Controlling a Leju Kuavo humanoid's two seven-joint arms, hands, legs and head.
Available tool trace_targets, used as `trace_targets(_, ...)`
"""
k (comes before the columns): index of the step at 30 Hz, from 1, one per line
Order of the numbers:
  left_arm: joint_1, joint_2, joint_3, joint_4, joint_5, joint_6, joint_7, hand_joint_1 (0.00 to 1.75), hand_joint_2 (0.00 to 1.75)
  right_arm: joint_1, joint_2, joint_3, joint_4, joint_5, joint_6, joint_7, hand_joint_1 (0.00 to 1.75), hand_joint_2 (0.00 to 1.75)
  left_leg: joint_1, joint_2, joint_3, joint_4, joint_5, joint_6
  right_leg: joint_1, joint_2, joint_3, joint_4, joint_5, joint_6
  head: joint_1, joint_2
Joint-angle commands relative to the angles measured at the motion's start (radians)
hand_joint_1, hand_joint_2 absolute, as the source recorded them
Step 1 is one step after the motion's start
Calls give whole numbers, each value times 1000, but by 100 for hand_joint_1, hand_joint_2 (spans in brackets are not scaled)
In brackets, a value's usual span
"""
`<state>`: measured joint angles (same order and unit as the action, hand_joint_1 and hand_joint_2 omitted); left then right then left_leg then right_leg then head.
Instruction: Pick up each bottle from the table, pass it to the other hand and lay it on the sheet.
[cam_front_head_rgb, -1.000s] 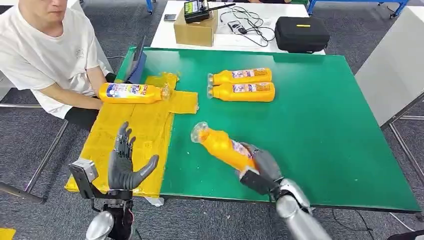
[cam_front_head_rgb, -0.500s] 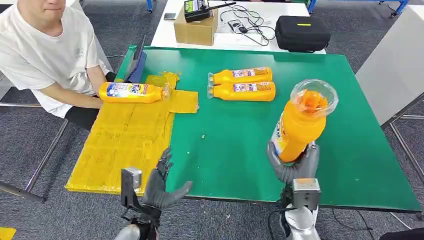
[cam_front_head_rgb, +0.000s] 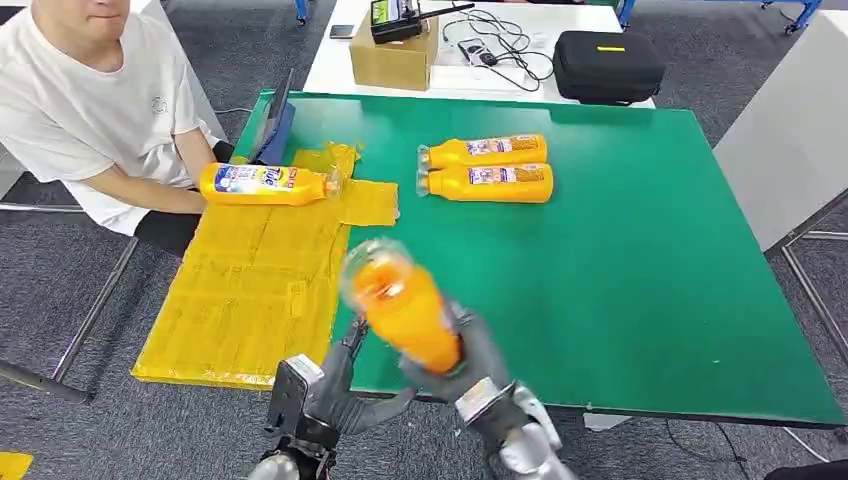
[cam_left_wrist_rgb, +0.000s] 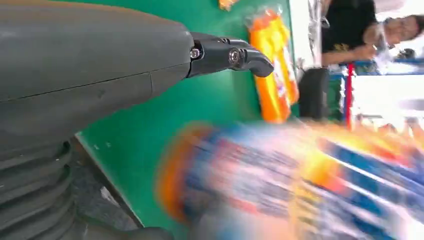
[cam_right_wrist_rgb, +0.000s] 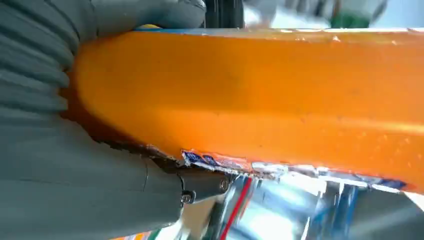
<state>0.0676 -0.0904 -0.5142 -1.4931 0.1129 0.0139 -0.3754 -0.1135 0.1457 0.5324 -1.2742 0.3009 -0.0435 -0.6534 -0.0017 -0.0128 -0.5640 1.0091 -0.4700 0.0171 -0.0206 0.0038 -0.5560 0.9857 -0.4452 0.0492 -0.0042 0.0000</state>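
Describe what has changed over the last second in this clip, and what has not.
The right robot hand has swung the held bottle from upright over the table's right side across to the front centre, cap tilted toward the yellow sheet. The left robot hand moved right to meet it, open beside the bottle. The bottle on the sheet and the pair on the table stayed put.

In my right hand (cam_front_head_rgb: 470, 360), whose ribbed cover looks matt grey, the orange bottle (cam_front_head_rgb: 402, 305) is smooth glossy plastic, above a matt green table (cam_front_head_rgb: 620, 260) and crinkled yellow sheet (cam_front_head_rgb: 260, 280).
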Motion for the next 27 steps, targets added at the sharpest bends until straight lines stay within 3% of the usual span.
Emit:
trace_targets(1,-32,0,-10,-13,54,-50,-2,0,175,-77,-12,193,196,75,-31,-7,175,175,2,3,2,0,0,-1,2,1,2,-1,1,-2,0,0)
trace_targets(13,-31,6,-14,-21,100,-97,6,0,175,-82,-28,213,213,106,-60,-11,175,175,1,0,2,-1,0,-1,1,-3,2,-2,0,-2,0,0)
trace_targets(19,-58,6,-11,17,202,-203,51,0,175,-94,-25,212,234,115,-86,-20,175,175,1,0,1,-1,1,-1,1,-3,1,-2,0,-2,0,0)
trace_targets(27,-44,25,27,-36,147,-122,23,0,175,-72,-55,179,233,134,-149,-21,175,175,2,-1,2,0,1,-1,2,-4,2,-2,0,-2,0,0)
